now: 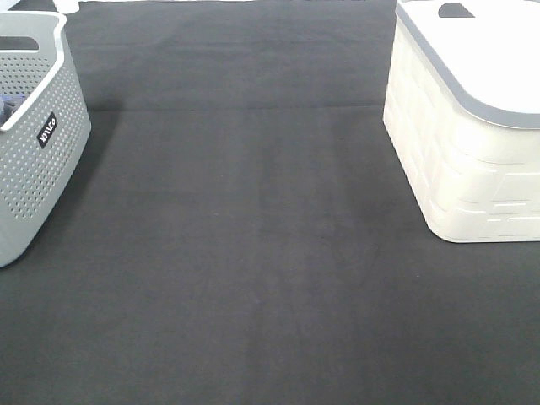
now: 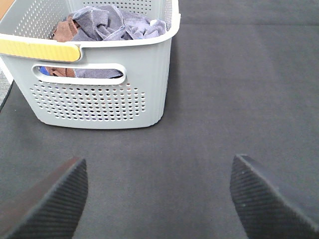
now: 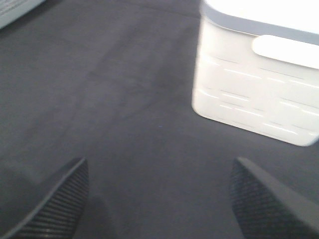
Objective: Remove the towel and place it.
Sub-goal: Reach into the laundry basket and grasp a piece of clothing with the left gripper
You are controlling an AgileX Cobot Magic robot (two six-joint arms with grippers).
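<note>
The grey-lavender towel (image 2: 109,22) lies crumpled inside the grey perforated basket (image 2: 99,94), next to a brown cloth (image 2: 62,30). In the high view only the basket (image 1: 34,143) shows at the far left; the towel is barely visible there. My left gripper (image 2: 158,199) is open and empty, well above the black cloth, a short way in front of the basket. My right gripper (image 3: 158,199) is open and empty over the black cloth, near the white bin (image 3: 259,89). Neither gripper shows in the high view.
A white lidded bin (image 1: 472,126) with a grey rim stands at the right. The black table cloth (image 1: 253,253) covers the table between basket and bin. A yellow strip (image 2: 40,50) sits on the basket's near rim.
</note>
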